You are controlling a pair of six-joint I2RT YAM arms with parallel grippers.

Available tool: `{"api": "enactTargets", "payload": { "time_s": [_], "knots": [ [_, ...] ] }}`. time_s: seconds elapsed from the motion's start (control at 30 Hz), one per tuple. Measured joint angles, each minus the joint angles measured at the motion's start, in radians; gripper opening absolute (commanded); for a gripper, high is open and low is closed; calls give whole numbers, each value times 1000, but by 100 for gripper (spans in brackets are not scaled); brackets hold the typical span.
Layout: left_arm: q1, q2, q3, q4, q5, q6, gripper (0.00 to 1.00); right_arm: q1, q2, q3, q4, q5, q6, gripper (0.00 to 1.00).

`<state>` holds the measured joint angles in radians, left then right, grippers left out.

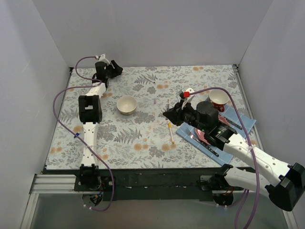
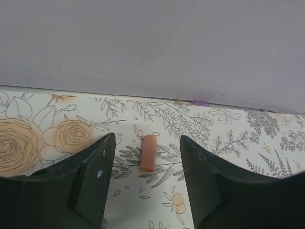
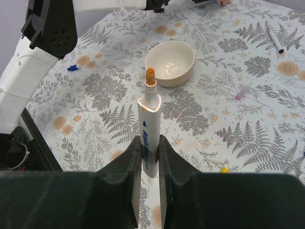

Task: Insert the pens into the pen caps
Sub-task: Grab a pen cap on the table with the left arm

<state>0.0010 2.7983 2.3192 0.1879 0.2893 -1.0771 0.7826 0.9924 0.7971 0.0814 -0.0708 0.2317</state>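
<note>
My right gripper is shut on a white pen, which stands upright with its orange tip up; from above this gripper hovers mid-table. At the far left corner, my left gripper is low over the cloth. Its fingers stand open on either side of an orange-pink pen cap without touching it. A blue cap, a purple cap and a black pen lie loose. Another pale pen with a yellow end lies near the right gripper.
A cream bowl sits left of centre on the floral cloth. At the right, a red cup and a blue napkin with cutlery. The back wall rises just beyond the orange-pink cap.
</note>
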Motion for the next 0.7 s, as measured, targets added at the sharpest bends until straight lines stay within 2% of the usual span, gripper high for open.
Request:
{"api": "enactTargets", "payload": {
  "time_s": [0.7],
  "knots": [
    [-89, -18, -43, -17, 317, 106, 57, -17, -102, -7, 5, -33, 1, 1]
  ]
}}
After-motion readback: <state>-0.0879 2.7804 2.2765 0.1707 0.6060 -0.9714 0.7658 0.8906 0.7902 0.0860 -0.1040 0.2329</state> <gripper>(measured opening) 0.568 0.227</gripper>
